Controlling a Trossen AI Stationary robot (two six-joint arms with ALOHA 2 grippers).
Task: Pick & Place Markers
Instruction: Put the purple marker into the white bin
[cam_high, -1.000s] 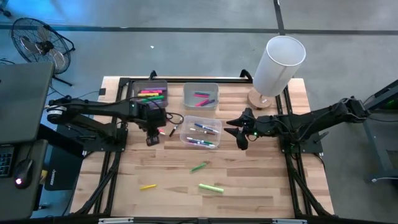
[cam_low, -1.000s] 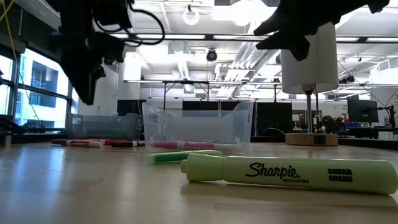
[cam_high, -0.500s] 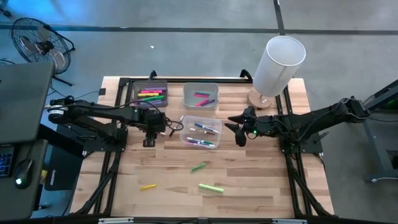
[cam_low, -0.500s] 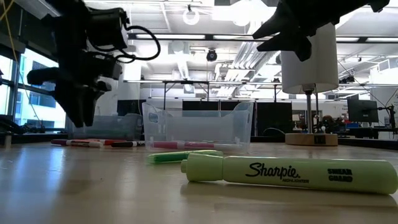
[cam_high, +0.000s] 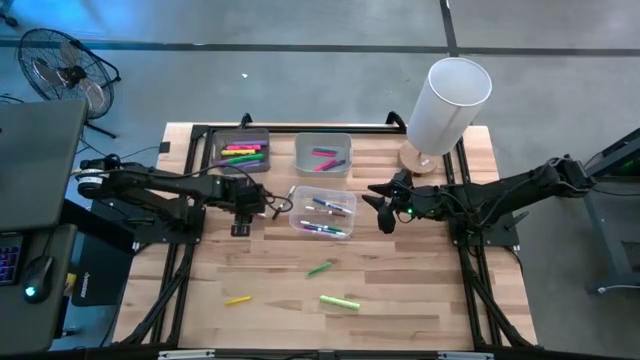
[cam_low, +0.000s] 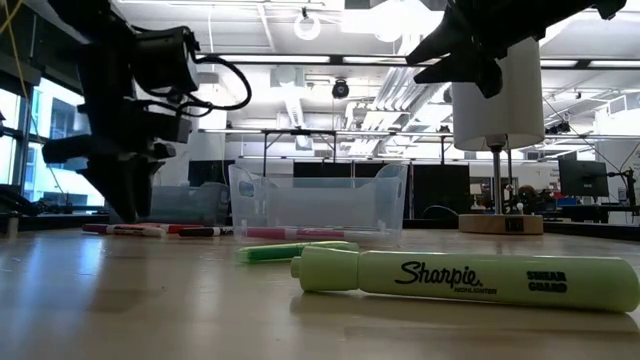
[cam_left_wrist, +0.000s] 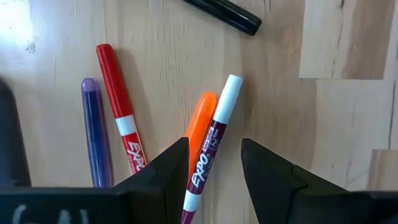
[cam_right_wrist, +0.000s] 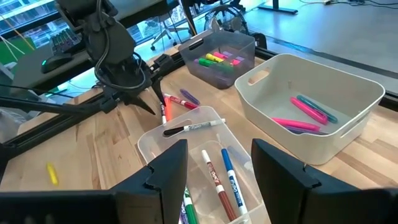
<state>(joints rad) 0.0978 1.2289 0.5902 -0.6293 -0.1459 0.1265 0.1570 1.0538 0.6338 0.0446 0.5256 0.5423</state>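
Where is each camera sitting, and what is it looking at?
High view: above the table, looking straight down; both arms show, with the left gripper and right gripper.
Low view: at tabletop height, looking across at the green highlighter; arms hang from above.
Left wrist view: between its own fingers, over the purple-capped marker.
Right wrist view: looks over the clear bin toward the left arm.
Shared: high and right wrist views both show that bin.

High view looks straight down on the whole table (cam_high: 420, 300). Low view sits at tabletop level, right up against a green highlighter (cam_low: 465, 281), facing the room. Left wrist cam is close over loose markers (cam_left_wrist: 208, 146); right wrist cam looks across the clear bin (cam_right_wrist: 193, 134), also seen low.
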